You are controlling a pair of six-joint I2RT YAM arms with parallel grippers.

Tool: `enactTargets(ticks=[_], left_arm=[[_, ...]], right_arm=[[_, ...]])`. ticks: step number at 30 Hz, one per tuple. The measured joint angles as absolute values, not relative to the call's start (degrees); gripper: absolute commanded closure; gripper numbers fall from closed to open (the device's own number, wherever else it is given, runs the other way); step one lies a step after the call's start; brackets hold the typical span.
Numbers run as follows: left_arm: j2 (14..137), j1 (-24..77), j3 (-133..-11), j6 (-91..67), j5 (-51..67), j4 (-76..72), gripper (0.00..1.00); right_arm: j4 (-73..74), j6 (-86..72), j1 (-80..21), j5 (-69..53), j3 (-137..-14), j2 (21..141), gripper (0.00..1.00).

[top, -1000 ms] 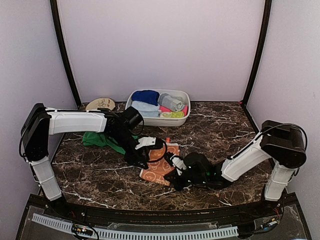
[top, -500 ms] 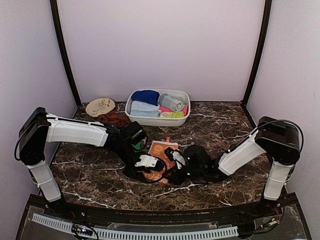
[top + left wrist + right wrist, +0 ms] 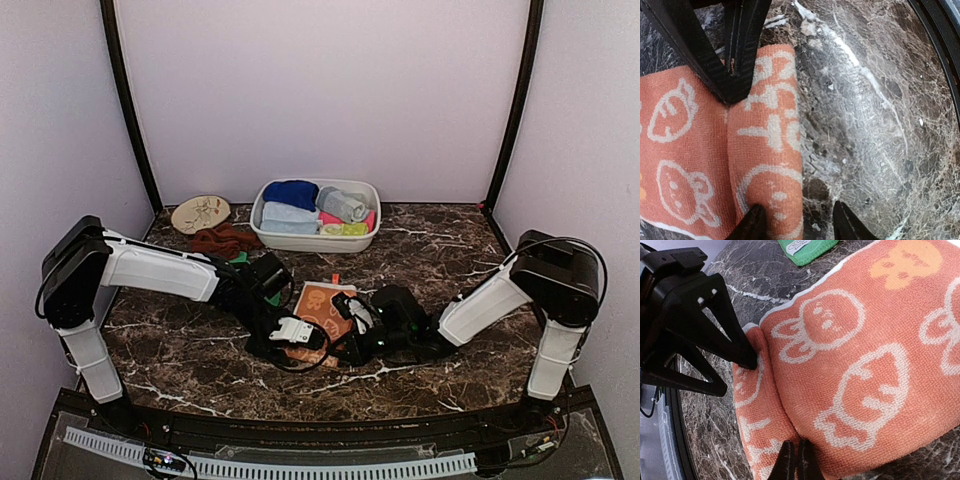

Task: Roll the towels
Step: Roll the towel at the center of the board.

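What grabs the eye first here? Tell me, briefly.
The orange towel with cream prints lies at the centre of the top view, its near edge turned over into a short roll. Both grippers meet at that roll: the right gripper is pinched shut on it, and the left gripper stands open astride its end. Behind them, a white basin holds bundled cloths in several colours.

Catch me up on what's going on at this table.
Both arms are working on the orange towel. It lies on the marble table with its near edge turned over into the start of a roll. The left pincer is open, straddling one end of that roll. The right pincer is closed, tips pressed into the crease beside it. The green towel and brown towel lie behind, unrolled.
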State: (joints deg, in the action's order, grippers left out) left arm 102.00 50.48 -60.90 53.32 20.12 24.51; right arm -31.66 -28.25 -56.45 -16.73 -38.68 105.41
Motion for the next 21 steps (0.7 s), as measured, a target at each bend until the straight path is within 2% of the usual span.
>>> enactTargets(ticks=[6,11,13,15,21], left_arm=[[103.1,50.5,-60.6,53.4,18.8,22.0,0.56],[103.8,50.5,-60.6,53.3,18.2,20.7,0.71],[104.0,50.5,-60.7,53.3,18.0,19.9,0.82],[104.3,50.5,-60.9,53.2,18.0,19.5,0.98],[105.5,50.4,-63.9,52.0,19.7,23.3,1.00]], right_arm=[[-31.6,-28.9,-56.2,-18.0,-38.7,105.4,1.00],[-31.3,-29.3,-55.8,-18.7,-38.7,105.3,1.00],[-30.8,-29.3,-55.6,-18.9,-38.7,104.9,0.93],[-30.0,-29.4,-55.3,-18.7,-38.5,104.0,0.87],[-25.0,-25.9,-54.1,-10.7,-35.9,95.4,0.62]])
